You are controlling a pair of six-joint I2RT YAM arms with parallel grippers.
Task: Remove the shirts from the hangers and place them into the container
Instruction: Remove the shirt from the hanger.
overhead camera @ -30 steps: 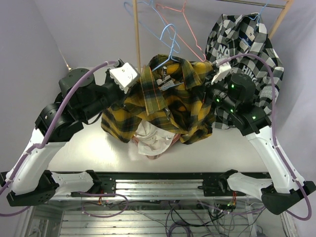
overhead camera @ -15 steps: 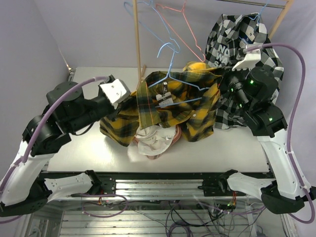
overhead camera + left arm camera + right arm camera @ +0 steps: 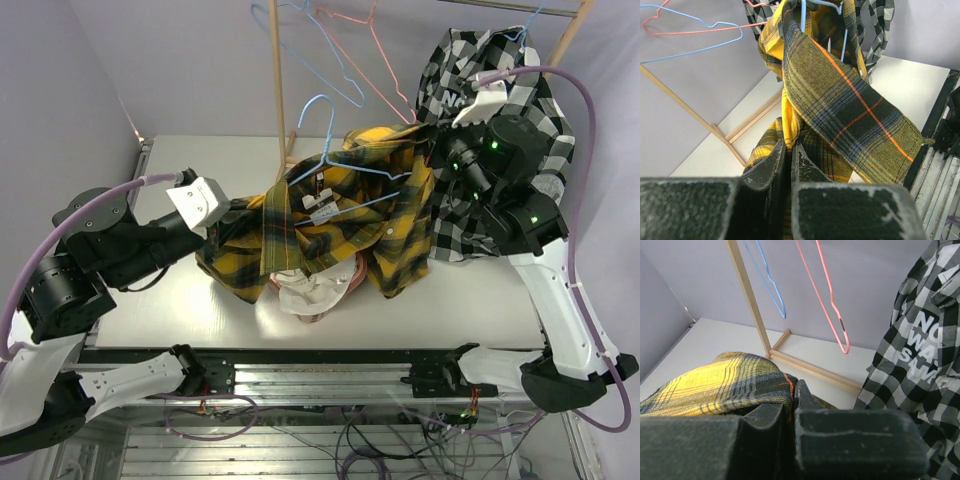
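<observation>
From my remote station I saw the left gripper [image 3: 236, 214] clenched on a low fold of the plaid shirt [image 3: 400, 230], its fingers pinched tight with the yellow-and-black cloth rising out between them in the left wrist view [image 3: 788, 150]. The right gripper [image 3: 432, 160] was likewise clamped on that shirt at its far right edge, up near the collar, the fabric bunched against its fingers [image 3: 792, 390]. The shirt hung stretched between the two arms above the middle of the table [image 3: 470, 290], with a blue hanger [image 3: 328, 135] threaded inside it, hook pointing up beside the wooden pole [image 3: 278, 90]. Beneath it lay the white shirt [image 3: 312, 292] in the container [image 3: 354, 272] (I could make out only a sliver of its pink rim under the cloth). At the far right the checked shirt [image 3: 540, 110] hung on the rack, just behind the right arm. Two bare hangers, one light blue [image 3: 340, 80] and one pink [image 3: 385, 70], dangled at the far side.
</observation>
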